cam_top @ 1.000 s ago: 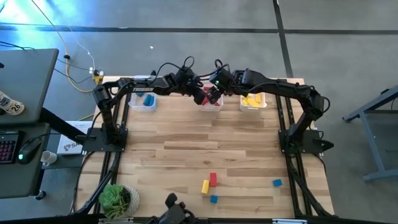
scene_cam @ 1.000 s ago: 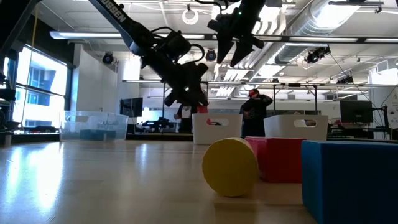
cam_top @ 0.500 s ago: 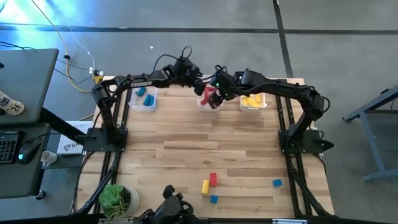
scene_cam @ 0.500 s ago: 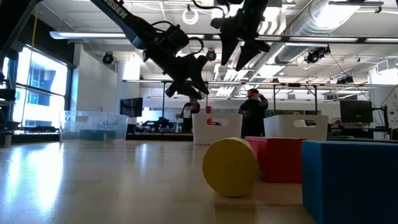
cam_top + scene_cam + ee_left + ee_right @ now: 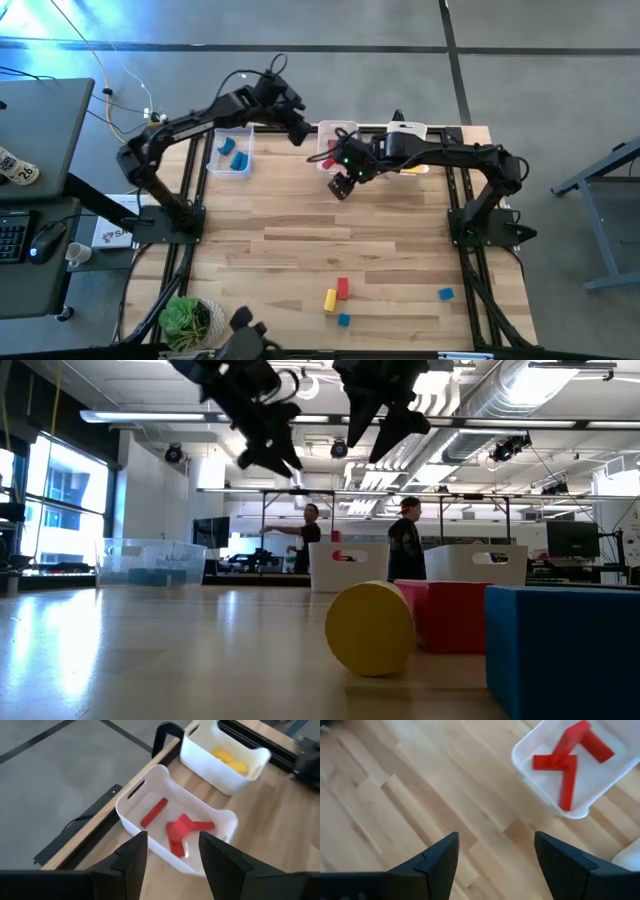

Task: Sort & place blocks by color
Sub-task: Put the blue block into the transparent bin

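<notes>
both arms are up over the far edge of the table [image 5: 300,230]. the left gripper [image 5: 298,130] hangs in the air between the bin with blue blocks [image 5: 232,153] and the middle bin [image 5: 170,827]. its jaws are spread apart with nothing between them, and its wrist view looks down past the fingers [image 5: 132,860] into that middle bin, where several red blocks [image 5: 182,830] lie in a loose pile.

the right gripper [image 5: 340,184] is just on the near side of the middle bin, over bare wood. jaws wide open too, nothing held. in its wrist view the same red blocks [image 5: 570,760] are in the white bin [image 5: 540,775], off past its fingertips [image 5: 437,857].

the third bin [image 5: 225,757] holds yellow blocks [image 5: 227,760], and it sits beside the red one at the table's far edge.

still loose near the front edge of the table: a red block [image 5: 343,288] touching or just beside a yellow block [image 5: 330,299], a small blue block [image 5: 343,320] just in front of them, and another blue block [image 5: 445,294] well apart toward the right arm's side. in the low view the yellow one [image 5: 370,628], the red one [image 5: 450,615] and a blue one [image 5: 560,650] fill the foreground.

two people [image 5: 405,545] stand in the room behind the table. a potted plant [image 5: 190,320] sits at the front left corner.
</notes>
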You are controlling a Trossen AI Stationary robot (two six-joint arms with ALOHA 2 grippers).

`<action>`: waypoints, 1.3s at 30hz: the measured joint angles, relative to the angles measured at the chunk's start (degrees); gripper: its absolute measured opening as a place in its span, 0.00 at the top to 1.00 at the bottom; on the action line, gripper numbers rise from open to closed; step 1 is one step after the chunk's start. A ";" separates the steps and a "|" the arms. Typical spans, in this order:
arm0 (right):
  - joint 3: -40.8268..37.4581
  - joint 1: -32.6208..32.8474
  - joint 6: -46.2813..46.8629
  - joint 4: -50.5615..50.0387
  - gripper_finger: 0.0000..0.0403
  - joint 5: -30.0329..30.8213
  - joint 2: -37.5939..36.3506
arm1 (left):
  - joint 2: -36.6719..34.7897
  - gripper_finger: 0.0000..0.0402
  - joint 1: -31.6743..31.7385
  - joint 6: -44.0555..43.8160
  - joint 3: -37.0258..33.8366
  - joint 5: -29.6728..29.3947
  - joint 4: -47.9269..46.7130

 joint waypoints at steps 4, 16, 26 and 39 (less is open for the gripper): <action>0.00 2.69 2.12 0.02 0.39 0.00 0.00 | -4.94 0.59 -1.44 0.02 0.00 -0.05 -5.99; 0.00 11.54 -0.94 0.06 0.39 -6.30 0.00 | -13.70 0.59 -11.24 0.21 0.00 -0.46 -20.59; 0.00 20.42 12.80 -4.18 0.39 -6.85 0.00 | -13.62 0.59 -21.16 -0.70 -0.04 -7.25 -22.92; 0.00 31.32 28.63 -18.07 0.39 -6.05 0.00 | -13.61 0.59 -25.24 -3.52 -0.04 -9.14 -23.08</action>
